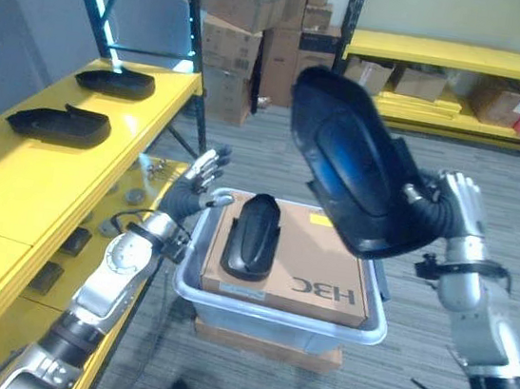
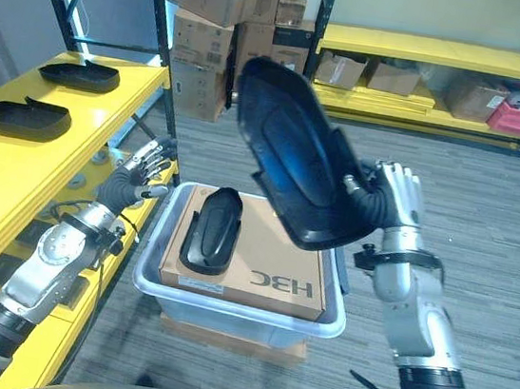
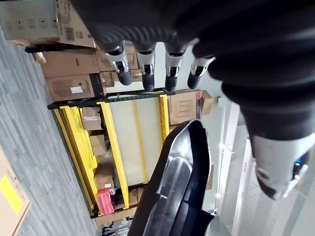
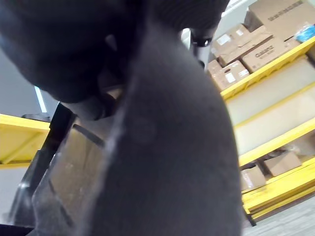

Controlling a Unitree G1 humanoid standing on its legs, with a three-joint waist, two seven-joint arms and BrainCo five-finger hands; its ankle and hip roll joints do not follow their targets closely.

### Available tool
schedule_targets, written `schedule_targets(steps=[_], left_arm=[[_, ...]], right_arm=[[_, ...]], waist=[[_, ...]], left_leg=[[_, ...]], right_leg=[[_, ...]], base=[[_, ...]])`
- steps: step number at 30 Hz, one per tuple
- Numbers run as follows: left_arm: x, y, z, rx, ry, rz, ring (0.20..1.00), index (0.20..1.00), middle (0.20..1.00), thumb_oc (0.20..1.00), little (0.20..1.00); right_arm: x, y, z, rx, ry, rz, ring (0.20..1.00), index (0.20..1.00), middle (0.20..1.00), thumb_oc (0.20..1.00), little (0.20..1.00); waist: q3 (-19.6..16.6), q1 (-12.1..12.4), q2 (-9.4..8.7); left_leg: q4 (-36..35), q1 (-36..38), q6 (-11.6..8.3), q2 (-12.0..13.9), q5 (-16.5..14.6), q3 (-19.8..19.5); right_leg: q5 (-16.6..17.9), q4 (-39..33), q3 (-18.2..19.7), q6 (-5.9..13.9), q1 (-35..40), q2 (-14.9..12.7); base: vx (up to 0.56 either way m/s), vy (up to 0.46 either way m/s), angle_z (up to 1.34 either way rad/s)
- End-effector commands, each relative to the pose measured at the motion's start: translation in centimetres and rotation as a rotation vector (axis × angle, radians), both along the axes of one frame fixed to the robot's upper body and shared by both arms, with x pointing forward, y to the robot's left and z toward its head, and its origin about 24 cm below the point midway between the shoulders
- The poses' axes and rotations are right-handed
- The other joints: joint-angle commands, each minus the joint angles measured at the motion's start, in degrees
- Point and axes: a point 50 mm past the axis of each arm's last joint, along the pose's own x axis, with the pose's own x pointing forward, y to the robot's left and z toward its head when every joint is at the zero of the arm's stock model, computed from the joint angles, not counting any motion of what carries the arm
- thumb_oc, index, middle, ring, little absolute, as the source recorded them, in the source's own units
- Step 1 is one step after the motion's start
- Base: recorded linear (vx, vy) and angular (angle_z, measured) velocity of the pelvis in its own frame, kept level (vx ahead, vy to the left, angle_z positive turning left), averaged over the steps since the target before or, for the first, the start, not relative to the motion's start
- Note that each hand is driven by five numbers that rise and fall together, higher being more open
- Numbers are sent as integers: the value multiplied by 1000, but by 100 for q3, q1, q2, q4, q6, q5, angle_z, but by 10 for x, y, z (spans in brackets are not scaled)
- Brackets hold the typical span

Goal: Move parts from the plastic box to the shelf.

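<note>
My right hand [image 1: 457,209] is shut on a large black moulded part [image 1: 350,163], holding it up in the air above the clear plastic box [image 1: 192,289]. The same part [image 4: 162,147] looms very close in the right wrist view. Inside the box lies a cardboard carton [image 1: 323,265] with a smaller black part [image 1: 253,235] on top of it. My left hand [image 1: 196,181] hovers open just left of the box, fingers [image 3: 147,66] straight, holding nothing. Two black parts [image 1: 61,123] [image 1: 115,81] rest on the yellow shelf [image 1: 11,191] at the left.
The box sits on a flat carton [image 1: 265,341] on the grey carpet. Stacked cardboard boxes [image 1: 253,31] stand behind it, and a low yellow rack [image 1: 460,58] with more boxes runs along the back wall. Small dark parts [image 1: 72,242] lie on the shelf's lower level.
</note>
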Motion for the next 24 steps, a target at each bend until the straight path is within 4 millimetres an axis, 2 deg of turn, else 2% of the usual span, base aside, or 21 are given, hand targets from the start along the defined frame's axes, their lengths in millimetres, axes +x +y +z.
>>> schedule_targets(steps=[1,8,20,24], left_arm=[[17,-10,16,-44,-48,-10,1000,1000,1000,1000,1000],[19,-17,17,-62,-41,-1,1000,1000,1000,1000,1000],[19,-25,12,-94,-9,-20,1000,1000,1000,1000,1000],[19,-28,10,-133,18,-29,1000,1000,1000,1000,1000]], right_arm=[[5,17,40,14,-231,75,200,200,200,200,200],[7,41,38,85,-262,161,200,200,200,200,200],[6,63,35,116,-281,251,200,200,200,200,200],[4,78,36,116,-284,323,200,200,200,200,200]], waist=[[-38,142,-193],[-21,163,-167],[9,177,-152],[19,191,-157]], left_leg=[[-7,699,-109,321,-992,342],[-7,674,-91,304,-975,310],[-7,555,-112,314,-914,226],[-7,527,-115,324,-902,226]], right_leg=[[-670,56,62,54,99,-129],[-660,87,55,41,76,-139],[-656,141,-17,33,-9,-132],[-653,158,-36,27,-31,-141]], base=[[0,0,0],[0,0,0],[-1,0,0],[0,0,0]])
